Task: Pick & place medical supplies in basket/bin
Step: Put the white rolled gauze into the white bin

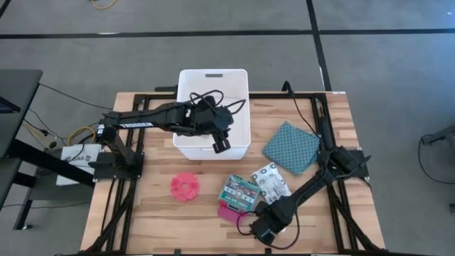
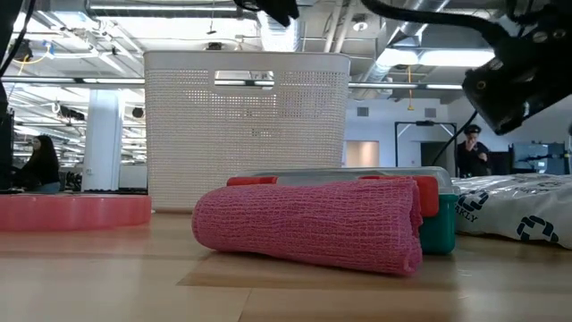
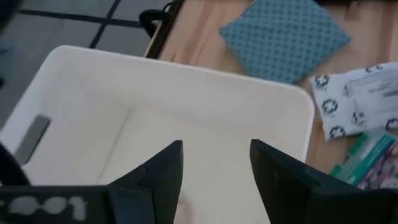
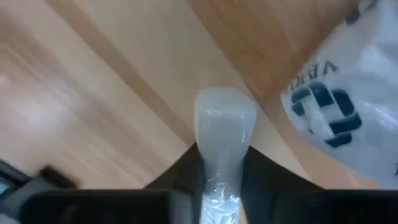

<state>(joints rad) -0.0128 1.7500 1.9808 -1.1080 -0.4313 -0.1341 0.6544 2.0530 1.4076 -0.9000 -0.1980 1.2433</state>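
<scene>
Right gripper, near the table's front edge beside the white black-patterned pouch, clamped on a small clear-wrapped tube; left gripper, fingers apart and empty, above the white bin.

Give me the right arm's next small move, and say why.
Probably lift straight up: the right gripper has its jaws closed on a small clear-wrapped tube just above the table, and the white bin lies across the table.
</scene>
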